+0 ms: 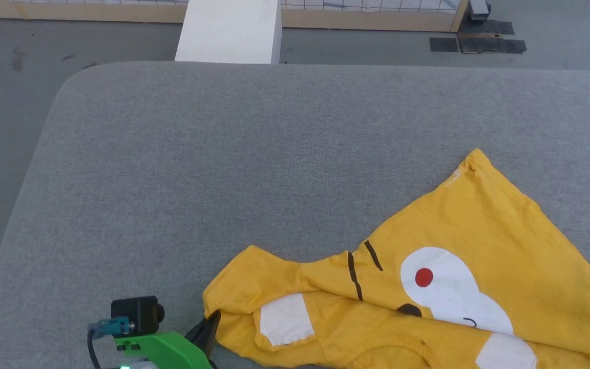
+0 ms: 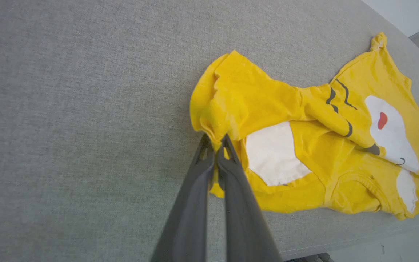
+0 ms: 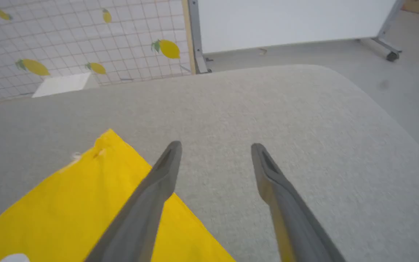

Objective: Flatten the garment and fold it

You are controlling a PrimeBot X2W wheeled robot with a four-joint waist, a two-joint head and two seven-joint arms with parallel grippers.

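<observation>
The yellow T-shirt [image 1: 474, 246] lies crumpled on the grey padded table [image 1: 223, 169], print side up, with the white muzzle, a red dot and black whisker lines showing. One white sleeve patch [image 2: 273, 154] faces up near its left end. My left gripper [image 1: 212, 322] sits at the shirt's left edge, shut on a bunched fold of yellow cloth [image 2: 215, 140]. In the right wrist view my right gripper [image 3: 215, 147] hovers open above the table, its left finger over the shirt's plain yellow corner [image 3: 104, 171], nothing between the fingers.
A white box [image 1: 231, 31] stands on the floor beyond the table's far edge. A wooden-framed panel with a white sheet printed with grid lines and lemons runs behind it, and a white board on castors [image 3: 289, 22] stands off to the right. The table's near edge [image 2: 340, 242] lies close to the shirt.
</observation>
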